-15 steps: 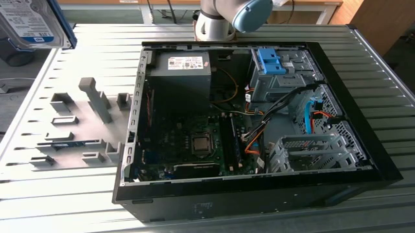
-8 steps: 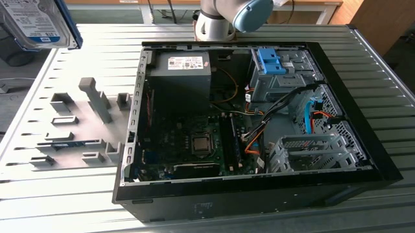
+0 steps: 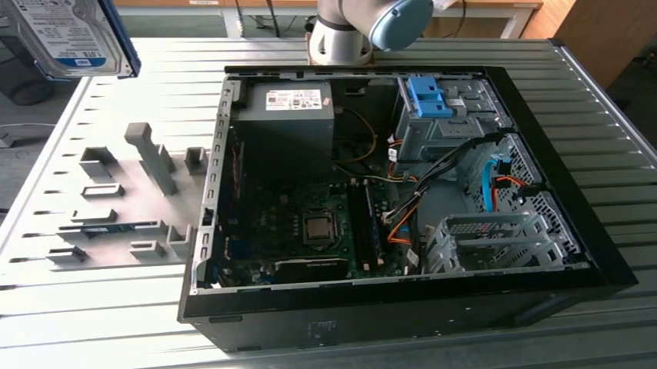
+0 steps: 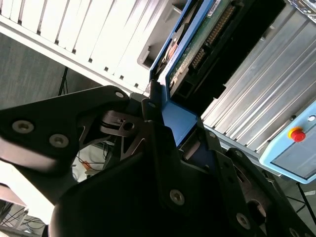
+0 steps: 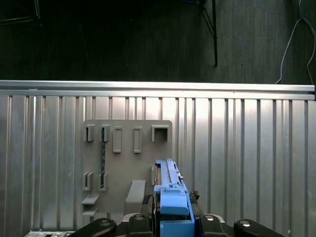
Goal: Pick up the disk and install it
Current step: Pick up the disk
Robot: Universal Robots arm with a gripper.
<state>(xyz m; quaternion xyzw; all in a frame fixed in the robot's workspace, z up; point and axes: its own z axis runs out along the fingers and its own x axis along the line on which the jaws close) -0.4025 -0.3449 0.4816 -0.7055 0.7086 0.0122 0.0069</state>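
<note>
Well clear of the open computer case (image 3: 411,323), off its far corner, the disk (image 3: 72,34) hung raised — the gripper (image 4: 170,116) closed, seemingly, on its blue frame (image 5: 174,205). Carrying it well meant a firm, square hold — no tilt.

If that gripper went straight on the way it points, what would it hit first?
Probably the grey slotted holder plate on the ribbed metal table: the gripper, shut on the blue-framed disk, points toward it. Depth is hard to judge.
</note>
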